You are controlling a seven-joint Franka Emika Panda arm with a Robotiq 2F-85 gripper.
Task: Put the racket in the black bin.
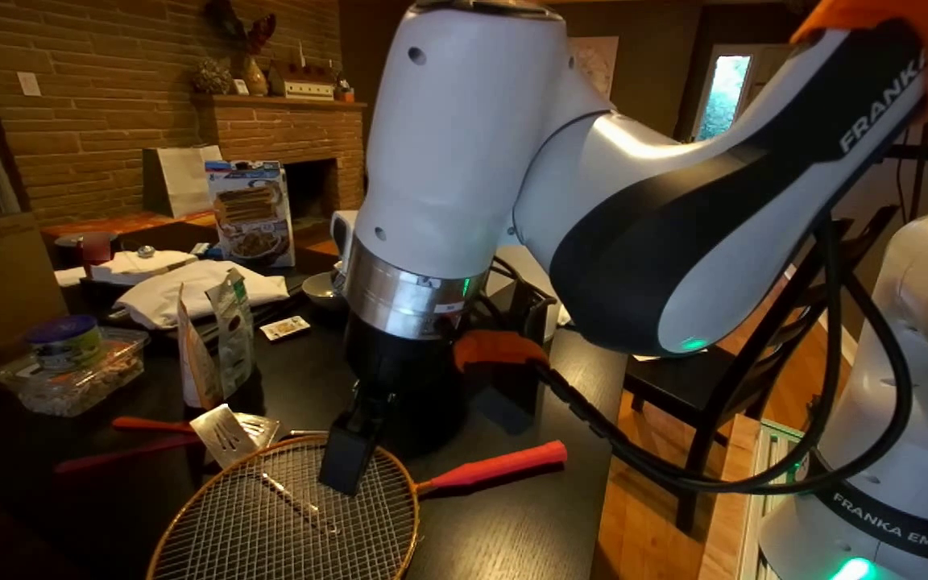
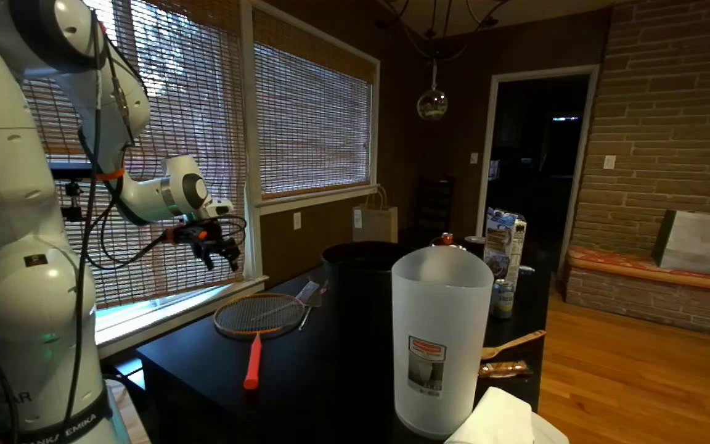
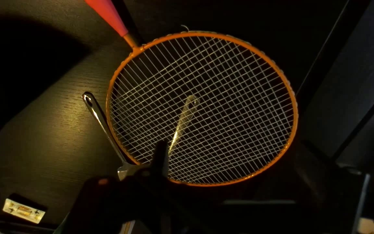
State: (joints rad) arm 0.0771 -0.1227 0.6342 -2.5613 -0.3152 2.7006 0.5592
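The racket [image 2: 261, 316] lies flat on the dark table, its red handle [image 1: 504, 466] pointing toward the robot's base. Its orange oval frame and pale strings [image 3: 213, 107] fill the middle of the wrist view. My gripper [image 2: 222, 265] hangs above the racket head, pointing down, with its fingers spread and nothing between them. In the wrist view a dark finger [image 3: 161, 159] shows against the strings; the other side is too dark to make out well. The black bin [image 2: 346, 283] stands upright beside the racket, partly behind the white bin. Its inside is hidden.
A translucent white bin [image 2: 438, 333] stands right by the black one. Metal utensils [image 1: 226, 435] lie by the racket head, a handle showing through the strings. Snack pouches [image 1: 230, 338], a clear tub [image 1: 81, 383], a cereal box [image 1: 250, 213] and a card [image 3: 24, 210] are also on the table.
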